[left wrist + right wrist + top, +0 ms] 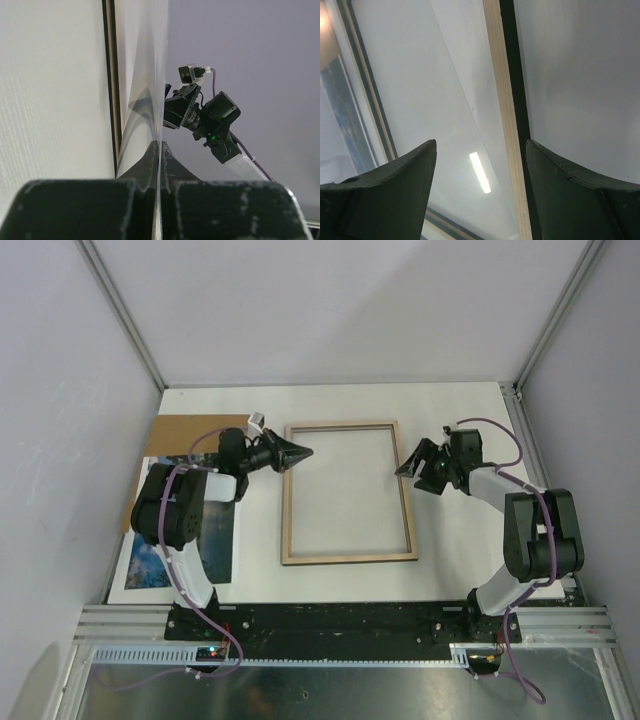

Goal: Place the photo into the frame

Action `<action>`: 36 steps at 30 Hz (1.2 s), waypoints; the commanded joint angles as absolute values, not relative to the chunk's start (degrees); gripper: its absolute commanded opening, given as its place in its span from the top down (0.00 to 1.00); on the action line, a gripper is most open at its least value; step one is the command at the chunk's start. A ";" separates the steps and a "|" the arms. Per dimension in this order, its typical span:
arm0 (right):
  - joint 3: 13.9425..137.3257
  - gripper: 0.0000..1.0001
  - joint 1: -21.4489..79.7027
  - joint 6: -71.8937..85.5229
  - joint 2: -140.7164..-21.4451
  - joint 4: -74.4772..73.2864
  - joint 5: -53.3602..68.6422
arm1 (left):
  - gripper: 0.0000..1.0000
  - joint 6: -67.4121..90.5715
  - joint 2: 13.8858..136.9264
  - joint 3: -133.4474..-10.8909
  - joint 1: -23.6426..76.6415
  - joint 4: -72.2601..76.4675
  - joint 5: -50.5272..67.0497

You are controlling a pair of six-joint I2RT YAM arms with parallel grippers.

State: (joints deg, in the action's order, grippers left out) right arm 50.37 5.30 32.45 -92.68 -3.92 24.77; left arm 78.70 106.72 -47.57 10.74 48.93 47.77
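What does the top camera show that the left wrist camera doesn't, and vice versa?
Only the top view: the whole frame, pale wood side up, plus the photo and brown cardboard lying left of it, partly under the left arm. Only the left wrist view: a close look at the left end effector, shut, beside the frame's rail. Both: part of the frame, and the right end effector, open, at the frame's opposite side.

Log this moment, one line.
left gripper: shut at pale wooden frame | right gripper: open over right rail | landscape paper photo: outside frame
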 commanded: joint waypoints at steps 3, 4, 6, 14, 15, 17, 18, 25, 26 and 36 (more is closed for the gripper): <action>50.04 0.23 5.82 32.93 -93.73 -1.31 25.88 | 1.00 80.29 108.01 -49.68 10.99 53.15 48.55; 49.98 0.23 5.81 32.99 -93.75 -1.18 25.90 | 1.00 80.44 108.19 -49.80 10.99 53.29 48.58; 49.85 0.23 5.85 33.14 -93.73 -0.93 26.05 | 1.00 80.84 108.48 -49.96 10.81 53.64 48.62; 49.14 0.18 6.33 33.74 -93.30 1.17 27.13 | 1.00 82.67 109.06 -50.99 10.48 54.71 48.76; 49.09 0.17 6.37 33.74 -93.10 1.33 27.06 | 1.00 82.86 109.02 -51.11 10.42 54.86 48.81; 48.97 0.16 6.36 33.70 -92.66 1.41 26.83 | 1.00 83.12 109.06 -51.32 10.38 55.09 48.90; 48.96 0.15 6.30 33.68 -92.47 1.45 26.73 | 1.00 83.22 109.07 -51.37 10.38 55.19 48.93; 48.21 0.12 5.97 33.72 -91.45 1.90 26.49 | 1.00 83.82 109.39 -51.06 10.37 56.17 48.64; 48.10 0.11 5.93 33.82 -91.43 2.01 26.52 | 1.00 83.83 109.41 -50.98 10.37 56.25 48.62; 47.54 0.05 5.88 34.34 -90.66 2.89 26.78 | 1.00 85.80 109.95 -49.90 10.39 58.07 48.19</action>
